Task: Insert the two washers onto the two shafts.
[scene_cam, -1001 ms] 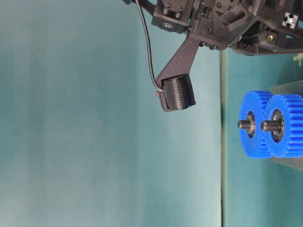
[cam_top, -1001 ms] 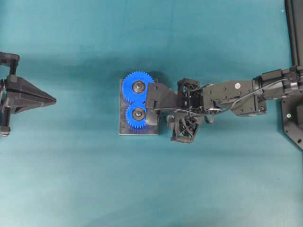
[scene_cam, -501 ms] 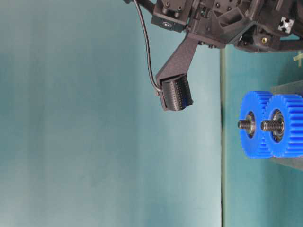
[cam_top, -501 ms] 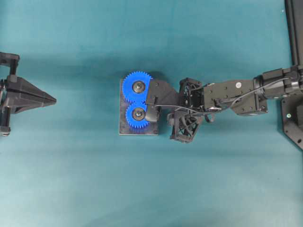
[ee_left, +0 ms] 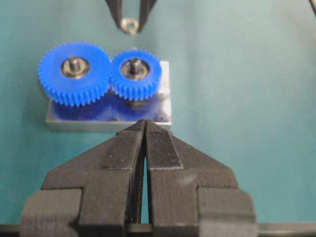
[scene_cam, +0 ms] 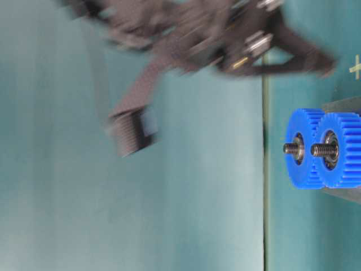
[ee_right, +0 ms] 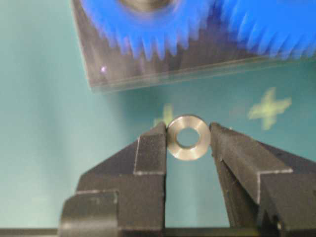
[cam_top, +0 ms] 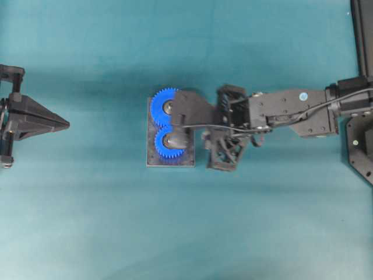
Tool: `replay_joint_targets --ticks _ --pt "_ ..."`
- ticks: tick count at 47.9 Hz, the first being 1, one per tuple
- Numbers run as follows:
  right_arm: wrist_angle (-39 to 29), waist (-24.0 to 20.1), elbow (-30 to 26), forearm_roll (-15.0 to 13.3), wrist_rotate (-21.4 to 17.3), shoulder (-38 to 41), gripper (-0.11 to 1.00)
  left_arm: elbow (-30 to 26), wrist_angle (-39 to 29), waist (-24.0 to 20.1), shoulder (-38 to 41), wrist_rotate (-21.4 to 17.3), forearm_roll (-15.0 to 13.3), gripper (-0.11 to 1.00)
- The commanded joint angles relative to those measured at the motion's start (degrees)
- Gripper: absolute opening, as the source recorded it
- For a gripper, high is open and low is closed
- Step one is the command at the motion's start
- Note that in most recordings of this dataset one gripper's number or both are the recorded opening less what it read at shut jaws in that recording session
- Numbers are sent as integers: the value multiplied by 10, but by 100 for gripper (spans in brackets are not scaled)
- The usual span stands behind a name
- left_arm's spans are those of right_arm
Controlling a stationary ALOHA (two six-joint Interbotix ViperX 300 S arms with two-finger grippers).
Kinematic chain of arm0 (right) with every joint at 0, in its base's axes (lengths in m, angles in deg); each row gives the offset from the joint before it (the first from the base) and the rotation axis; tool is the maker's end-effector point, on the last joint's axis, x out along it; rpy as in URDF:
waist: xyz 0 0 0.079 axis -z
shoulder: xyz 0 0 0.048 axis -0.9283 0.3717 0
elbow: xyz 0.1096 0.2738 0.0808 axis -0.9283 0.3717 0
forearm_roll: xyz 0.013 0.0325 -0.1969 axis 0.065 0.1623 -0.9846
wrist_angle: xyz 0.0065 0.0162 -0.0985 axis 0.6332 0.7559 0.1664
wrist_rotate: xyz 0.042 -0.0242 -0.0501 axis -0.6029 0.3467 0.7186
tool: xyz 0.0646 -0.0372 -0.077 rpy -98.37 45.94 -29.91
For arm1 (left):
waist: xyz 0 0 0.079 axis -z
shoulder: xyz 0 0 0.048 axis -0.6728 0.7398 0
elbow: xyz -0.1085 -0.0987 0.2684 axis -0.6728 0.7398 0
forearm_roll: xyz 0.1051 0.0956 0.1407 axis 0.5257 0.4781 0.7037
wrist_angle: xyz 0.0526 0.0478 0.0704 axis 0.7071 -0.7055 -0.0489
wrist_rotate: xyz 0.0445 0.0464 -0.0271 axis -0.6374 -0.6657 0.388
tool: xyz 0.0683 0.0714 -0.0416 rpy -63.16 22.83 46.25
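1. Teal table [cam_top: 87, 221], gear fixture near its centre, arms on either side.
2. Right arm [cam_top: 291, 111] reaches in from the right of the overhead view, wrist over the fixture; blurred in the table-level view.
3. Left gripper [cam_top: 64, 123] sits at the far left edge of the overhead view, well apart from the fixture, jaws pressed together; in the left wrist view its fingers [ee_left: 123, 148] meet tip to tip.
4. Grey metal base plate [cam_top: 152, 160] lies flat on the table, carrying two meshed blue gears [cam_top: 158, 111].
5. Right gripper [ee_right: 188, 129] pinches the washer [ee_right: 188, 137] edge-on between both fingers [ee_right: 150, 153], hole facing the camera.
6. Washer also shows in the left wrist view [ee_left: 130, 24], held just beyond the gears, above the table, not on either shaft.
7. Two threaded shafts [scene_cam: 290, 148] stick up through the gear hubs, both bare.
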Motion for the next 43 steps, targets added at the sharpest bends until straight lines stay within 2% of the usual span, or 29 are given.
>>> replay_joint_targets --ticks 1,21,30,43 --pt "-15 -4 -46 -7 8 -9 32 -12 3 1 4 1 1 1" --pt "-68 -10 -156 -7 63 74 32 -13 3 1 3 1 1 1" --pt "-68 -15 -178 -7 67 89 32 -13 4 1 2 1 2 1" --pt "-69 -19 -179 -7 67 95 32 -12 4 1 2 1 1 1"
